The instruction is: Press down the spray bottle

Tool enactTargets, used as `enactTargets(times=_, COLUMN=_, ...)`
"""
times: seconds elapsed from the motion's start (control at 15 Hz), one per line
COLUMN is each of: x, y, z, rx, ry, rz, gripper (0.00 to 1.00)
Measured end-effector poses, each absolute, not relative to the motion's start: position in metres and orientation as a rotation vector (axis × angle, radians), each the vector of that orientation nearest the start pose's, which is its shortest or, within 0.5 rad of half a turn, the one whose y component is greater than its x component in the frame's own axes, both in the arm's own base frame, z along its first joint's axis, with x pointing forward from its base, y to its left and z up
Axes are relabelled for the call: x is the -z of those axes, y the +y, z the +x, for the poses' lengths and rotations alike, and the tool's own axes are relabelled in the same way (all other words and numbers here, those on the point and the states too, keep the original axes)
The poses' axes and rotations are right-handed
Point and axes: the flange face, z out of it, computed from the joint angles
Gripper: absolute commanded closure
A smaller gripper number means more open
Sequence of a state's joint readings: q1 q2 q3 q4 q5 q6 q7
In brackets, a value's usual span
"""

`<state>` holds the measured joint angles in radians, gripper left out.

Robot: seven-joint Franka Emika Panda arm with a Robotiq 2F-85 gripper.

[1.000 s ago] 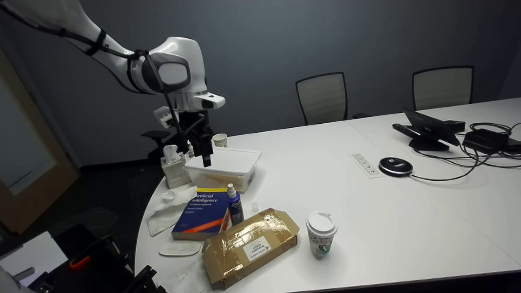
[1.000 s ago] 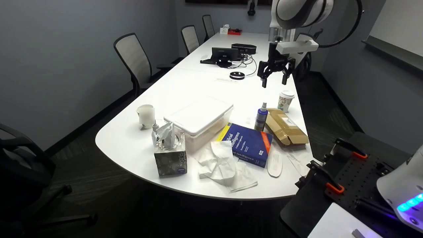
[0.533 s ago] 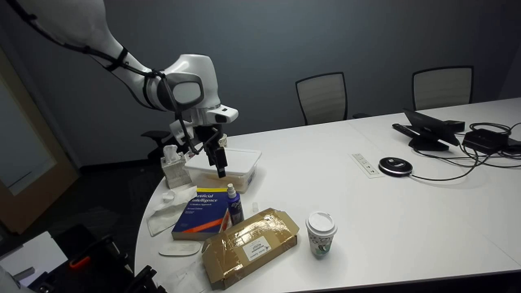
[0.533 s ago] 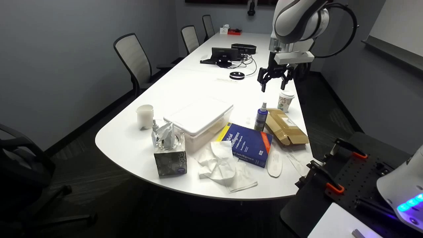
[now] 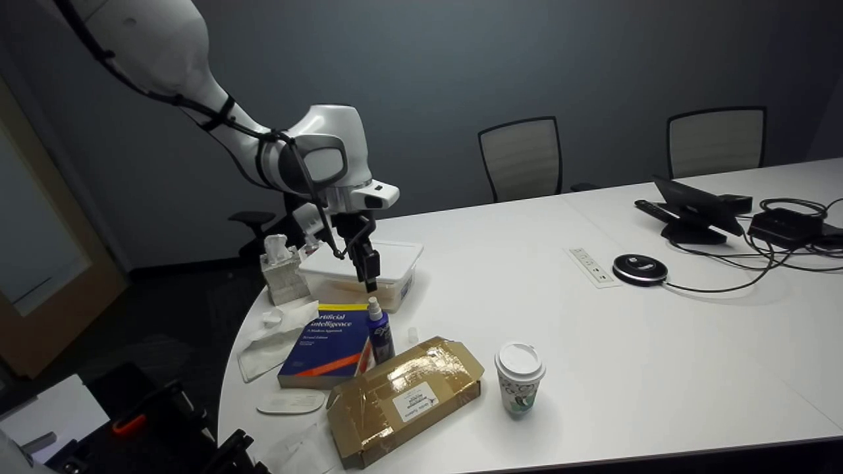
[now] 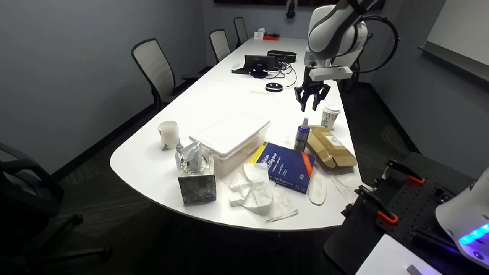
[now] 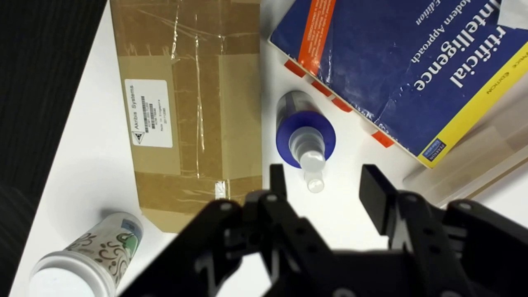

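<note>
The spray bottle (image 5: 381, 337) is blue with a pale spray head and stands upright beside the book, in both exterior views (image 6: 301, 136). The wrist view shows it from above (image 7: 306, 140), just ahead of the fingertips. A small translucent cap (image 7: 315, 185) lies on the table near it. My gripper (image 6: 308, 109) is above the bottle's head, apart from it, fingers pointing down. It is partly open and empty; the wrist view shows a gap between the fingers (image 7: 324, 181). A smaller bottle with a pale top (image 6: 179, 146) is mostly hidden behind the tissue box.
A cardboard box (image 5: 405, 401) and a blue book (image 5: 329, 342) flank the bottle. A lidded plastic container (image 6: 231, 133) stands behind. A lidded paper cup (image 5: 519, 378), a tissue box (image 6: 197, 183), crumpled tissues (image 6: 254, 187) and a flat white object (image 5: 291, 401) are also on the table.
My gripper has moved down and over toward the spray bottle. Its fingers have drawn closer together, with a gap still between them. The objects on the table have not moved.
</note>
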<state>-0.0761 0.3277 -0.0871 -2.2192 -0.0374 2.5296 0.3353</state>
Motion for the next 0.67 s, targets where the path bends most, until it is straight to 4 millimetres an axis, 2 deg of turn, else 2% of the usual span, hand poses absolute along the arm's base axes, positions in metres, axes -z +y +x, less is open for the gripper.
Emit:
enactTargets(times=0.2, x=-0.217, y=-0.09, z=0.545, rx=-0.032, ry=0.736, rz=-3.108, gripper=1.0)
enactTargets(times=0.67, x=-0.197, y=-0.087, z=0.545, rx=-0.074, ry=0.729, rz=-3.113, gripper=1.0)
